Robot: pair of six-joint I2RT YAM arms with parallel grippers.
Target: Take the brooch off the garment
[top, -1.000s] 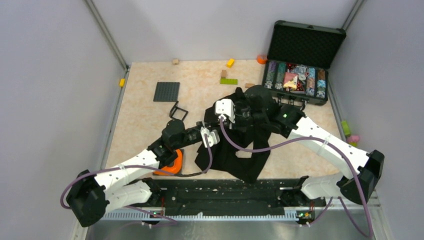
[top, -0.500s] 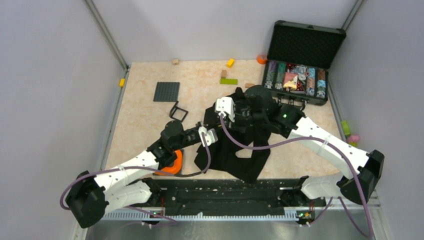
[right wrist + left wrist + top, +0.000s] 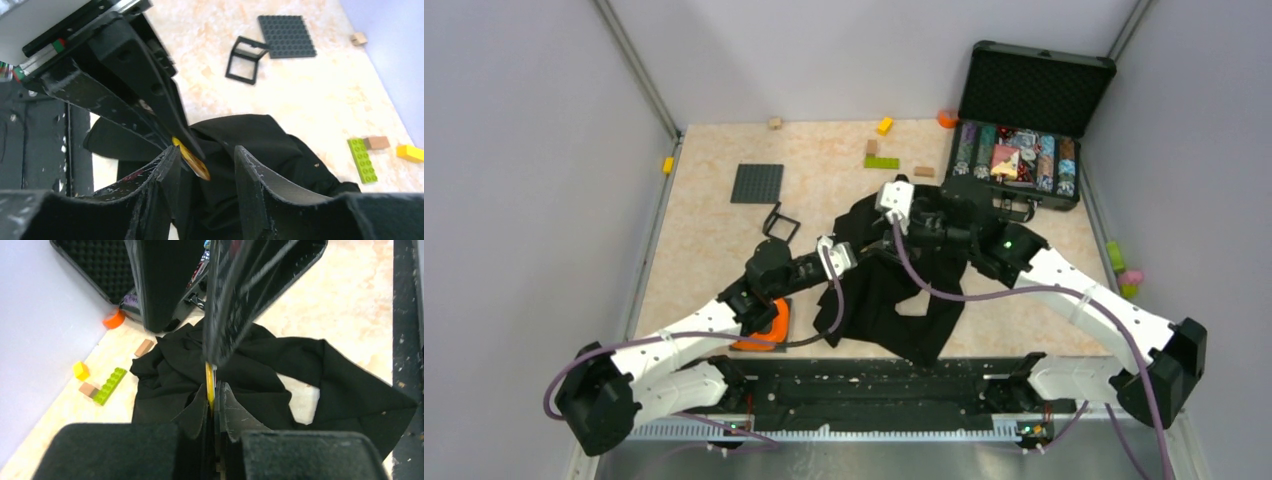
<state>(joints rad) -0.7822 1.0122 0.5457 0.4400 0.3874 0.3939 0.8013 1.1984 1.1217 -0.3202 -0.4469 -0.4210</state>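
Observation:
The black garment [image 3: 904,300] lies crumpled at the table's middle front; it also shows in the left wrist view [image 3: 260,355] and right wrist view [image 3: 260,145]. My left gripper [image 3: 214,390] is shut on the brooch [image 3: 210,382], a thin disc seen edge-on with a yellowish edge, well above the cloth. In the right wrist view the brooch [image 3: 192,160] sticks out of the left fingers [image 3: 150,95]. My right gripper [image 3: 206,150] is open, its jaws on either side of the brooch without gripping it. From above, both grippers [image 3: 869,250] meet over the cloth. I cannot tell whether the brooch is still attached.
An open black case [image 3: 1024,150] with coloured chips stands at the back right. A grey baseplate [image 3: 756,183] and black frame [image 3: 781,222] lie left of the cloth. A green brick [image 3: 882,161] and small blocks lie behind. An orange object [image 3: 769,325] sits under the left arm.
My right gripper has moved back and to the right, away from the left one. The cloth's upper part lies as before. The left gripper has stayed nearly in place.

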